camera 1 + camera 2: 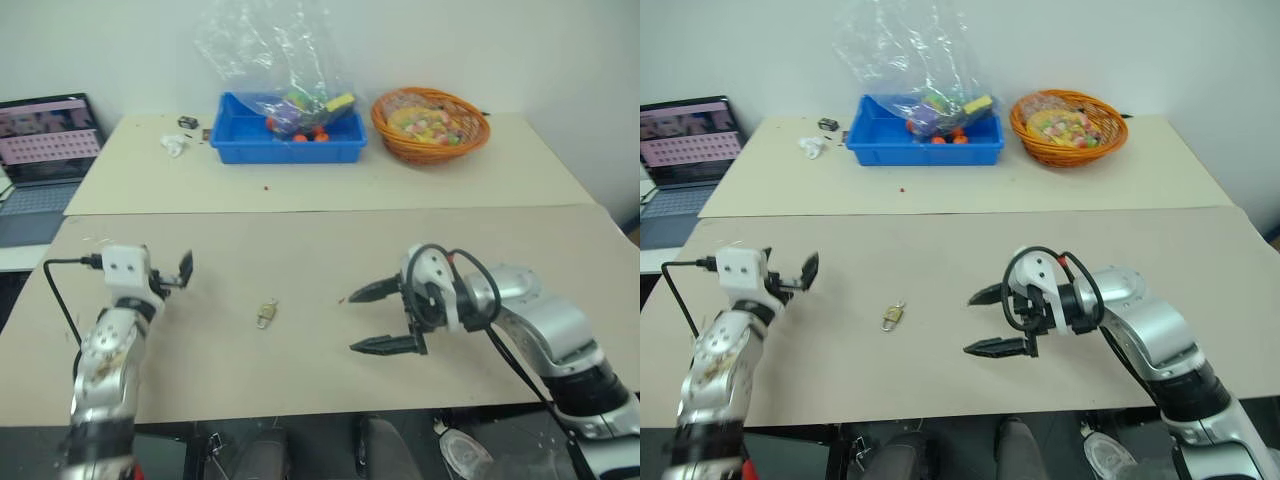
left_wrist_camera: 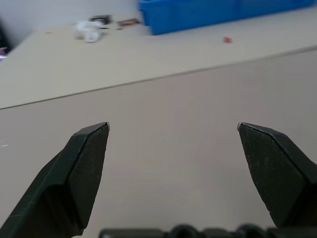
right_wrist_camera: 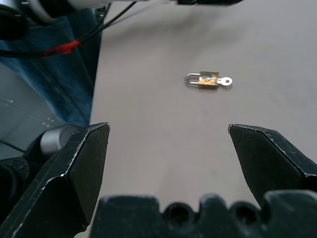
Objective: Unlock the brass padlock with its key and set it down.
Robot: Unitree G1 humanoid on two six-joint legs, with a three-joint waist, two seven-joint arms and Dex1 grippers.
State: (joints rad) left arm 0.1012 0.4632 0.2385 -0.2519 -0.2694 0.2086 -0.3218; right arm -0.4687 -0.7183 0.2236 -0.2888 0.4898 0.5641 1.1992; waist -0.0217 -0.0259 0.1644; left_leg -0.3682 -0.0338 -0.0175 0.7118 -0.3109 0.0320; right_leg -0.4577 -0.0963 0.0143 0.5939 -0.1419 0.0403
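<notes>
Between both wide-spread grippers' fingers [image 1: 377, 318] [image 1: 183, 270], the brass padlock [image 1: 266, 313] lies (well off the table [image 1: 300, 390] edge).

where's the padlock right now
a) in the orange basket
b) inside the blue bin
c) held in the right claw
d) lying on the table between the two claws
d, the padlock lies flat on the table, apart from the open left claw and the open right claw.

Silver-grey jointed arms are shown, each ending in a white wrist block, looped black cables, and a black two-fingered tool: left tool [image 1: 184, 268], right tool [image 1: 377, 318].
</notes>
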